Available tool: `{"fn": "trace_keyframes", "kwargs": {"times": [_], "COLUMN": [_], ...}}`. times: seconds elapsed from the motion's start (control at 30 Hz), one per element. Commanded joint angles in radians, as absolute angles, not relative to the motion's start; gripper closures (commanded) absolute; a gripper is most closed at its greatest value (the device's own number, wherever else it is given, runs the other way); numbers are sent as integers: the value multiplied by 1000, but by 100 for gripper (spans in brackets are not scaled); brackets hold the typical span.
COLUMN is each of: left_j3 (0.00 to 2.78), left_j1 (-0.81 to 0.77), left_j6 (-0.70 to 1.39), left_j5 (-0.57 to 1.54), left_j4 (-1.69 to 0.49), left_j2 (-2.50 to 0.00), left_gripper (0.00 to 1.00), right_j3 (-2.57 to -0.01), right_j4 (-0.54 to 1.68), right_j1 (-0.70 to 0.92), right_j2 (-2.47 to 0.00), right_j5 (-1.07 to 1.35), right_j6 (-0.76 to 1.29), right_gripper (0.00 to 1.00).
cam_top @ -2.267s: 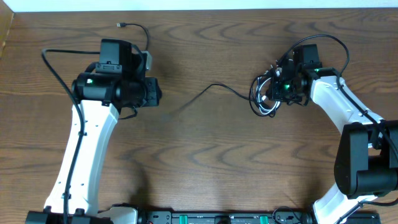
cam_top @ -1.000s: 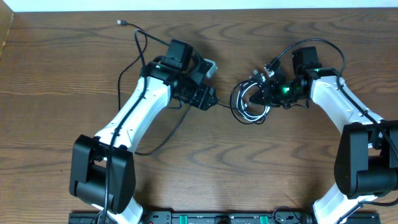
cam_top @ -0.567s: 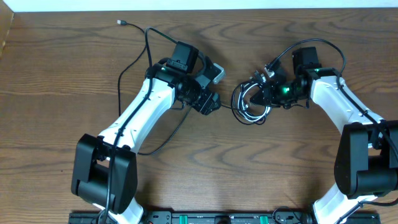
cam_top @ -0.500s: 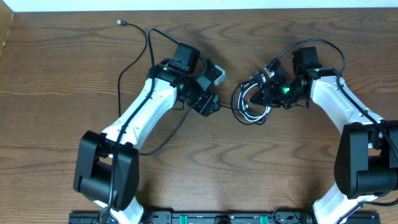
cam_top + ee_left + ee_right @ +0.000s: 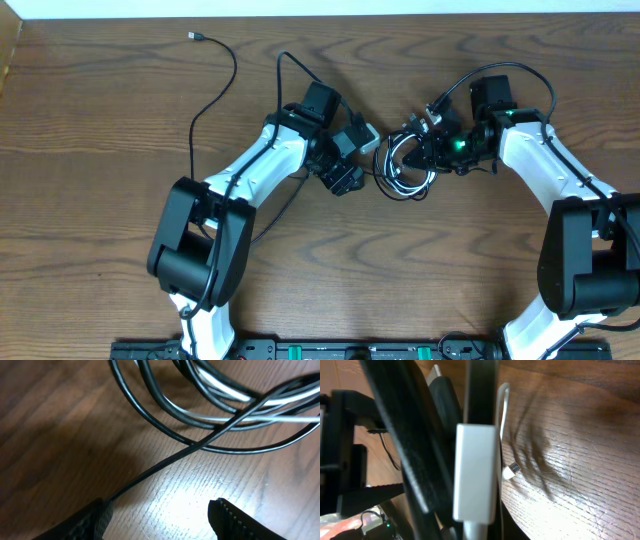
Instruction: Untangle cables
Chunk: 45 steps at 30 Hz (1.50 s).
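Observation:
The cables [image 5: 405, 170], a tangle of black loops with one white cord, hang from my right gripper over the table at centre. My right gripper [image 5: 432, 148] is shut on the tangle's right side. Its wrist view shows a white plug block [image 5: 475, 475] and black cords pressed close, with a small white plug end [image 5: 509, 471] on the wood. My left gripper [image 5: 350, 178] is just left of the tangle, open and low over the table. In the left wrist view its jaws [image 5: 160, 520] are apart. One black strand [image 5: 165, 462] runs from the loops [image 5: 210, 410] to beside the left finger.
A long thin black cable [image 5: 232, 75] runs across the far-left table to a small plug [image 5: 192, 37] near the back edge. The wooden table [image 5: 400, 270] stretches in front of both arms. The arm bases stand at the front left and right.
My left arm has swung right, bringing its open gripper up to the tangle's left edge. The right gripper first drew the tangle leftward, then has held still for the last second.

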<state>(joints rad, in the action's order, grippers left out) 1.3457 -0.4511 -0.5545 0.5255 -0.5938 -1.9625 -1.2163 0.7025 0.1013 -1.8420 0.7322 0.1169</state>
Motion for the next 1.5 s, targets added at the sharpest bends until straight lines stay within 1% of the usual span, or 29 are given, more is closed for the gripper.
{"fn": "trace_keyframes", "kwargs": {"times": [0.0,0.03,0.23,0.43,0.6,0.77,0.93,1.13,1.27,1.33,1.47], "left_j3": [1338,1338,1338,1338,1338,1338,1338,1338,1337,1336,1327], "left_j1": [-456,-456,-456,-456,-456,-456,-460,-494,-511,-511,-511], "left_j6": [-632,-633,-633,-633,-637,-684,-684,-684,-684,-684,-684], "left_j5": [538,538,538,538,538,538,539,539,538,528,516], "left_j4": [-589,-588,-556,-532,-516,-510,-465,-445,-430,-432,-431], "left_j2": [-1987,-1988,-1988,-1992,-2006,-2019,-2019,-2020,-2020,-2020,-2020], "left_gripper": [33,30,25,23,23,23,23,23,23,27,28], "right_j3": [-1215,-1215,-1215,-1215,-1215,-1215,-1215,-1215,-1215,-1215,-1215], "right_j4": [703,703,703,704,704,708,708,708,709,709,711], "right_j1": [99,99,99,99,99,99,99,99,99,99,99], "right_j2": [-1846,-1846,-1846,-1846,-1846,-1846,-1846,-1846,-1846,-1846,-1846], "right_j5": [750,750,743,743,743,743,743,743,743,743,743], "right_j6": [99,99,99,99,99,99,99,99,99,99,99], "right_gripper": [98,97,97,97,97,96,96,96,96,96,96]}}
